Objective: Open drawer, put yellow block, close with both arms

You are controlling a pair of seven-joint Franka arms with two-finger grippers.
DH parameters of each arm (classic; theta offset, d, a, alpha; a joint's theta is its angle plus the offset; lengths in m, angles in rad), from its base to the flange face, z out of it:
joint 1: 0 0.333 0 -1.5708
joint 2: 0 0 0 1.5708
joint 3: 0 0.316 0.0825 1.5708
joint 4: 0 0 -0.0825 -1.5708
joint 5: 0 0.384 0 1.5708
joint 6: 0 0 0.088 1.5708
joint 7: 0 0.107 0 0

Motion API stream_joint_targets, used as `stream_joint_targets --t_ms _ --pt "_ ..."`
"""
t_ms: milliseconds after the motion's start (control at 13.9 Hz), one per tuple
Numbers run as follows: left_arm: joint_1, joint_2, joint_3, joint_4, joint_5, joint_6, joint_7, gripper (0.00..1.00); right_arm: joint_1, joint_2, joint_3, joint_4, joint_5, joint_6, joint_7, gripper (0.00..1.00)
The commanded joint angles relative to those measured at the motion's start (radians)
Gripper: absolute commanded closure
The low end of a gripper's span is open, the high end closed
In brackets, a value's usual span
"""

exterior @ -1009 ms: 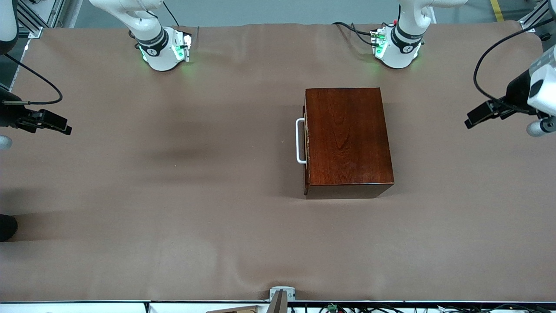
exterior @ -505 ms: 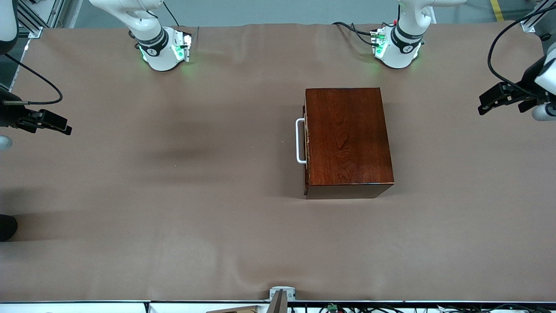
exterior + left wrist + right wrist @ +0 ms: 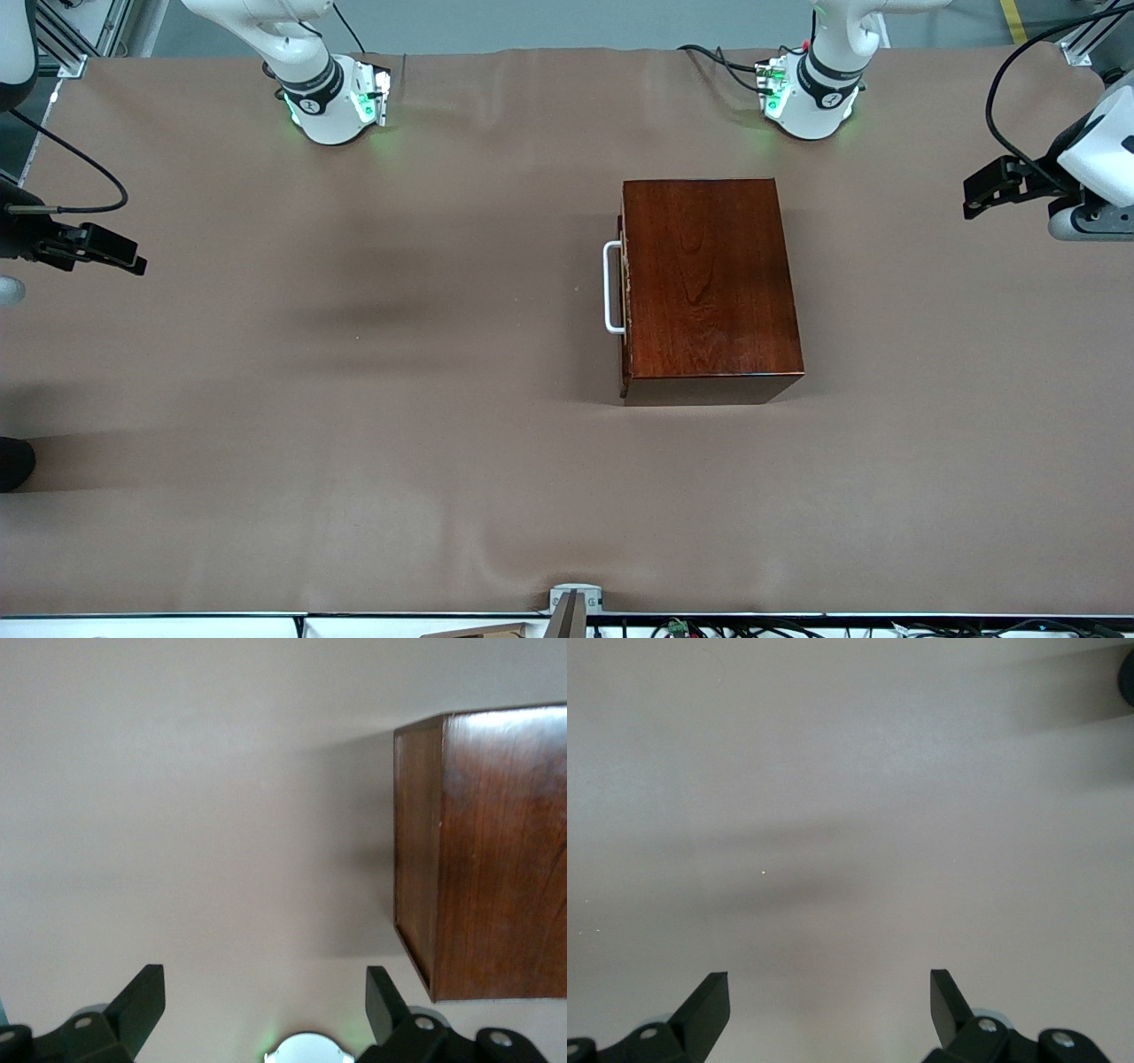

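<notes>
1. Brown table cover [image 3: 354, 399] carries one dark wooden box [image 3: 709, 283]; drawer [image 3: 624, 285] pushed in, white handle [image 3: 611, 288] facing the right arm's end.
2. Left gripper [image 3: 979, 190] jaws wide, in the air over the left arm's end, well apart from the box.
3. Right gripper [image 3: 124, 257] jaws wide, over bare cover at the right arm's end.
4. Yellow block not visible.

White jointed arms [image 3: 306, 53], green-lit bases [image 3: 802, 102], black cables [image 3: 1005, 97].

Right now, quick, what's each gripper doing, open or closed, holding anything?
Left gripper: open, empty, over bare table at the left arm's end, beside the wooden box.
Right gripper: open, empty, over bare table at the right arm's end.
</notes>
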State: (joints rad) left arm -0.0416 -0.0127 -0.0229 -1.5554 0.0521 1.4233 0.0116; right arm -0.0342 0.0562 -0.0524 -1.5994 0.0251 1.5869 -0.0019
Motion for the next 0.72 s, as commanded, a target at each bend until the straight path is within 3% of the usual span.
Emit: stream_joint_targets --t_ms 0,649 --pt "0.017 0.005 -0.005 0.024 -0.034 -0.037 0.024 0.00 -0.010 -0.006 0.008 0.004 -0.004 -0.008 -0.006 0.00" --pt "0.011 0.011 -0.011 0.020 -0.035 -0.012 0.021 0.00 -0.010 -0.006 0.008 0.004 -0.004 -0.010 -0.006 0.00"
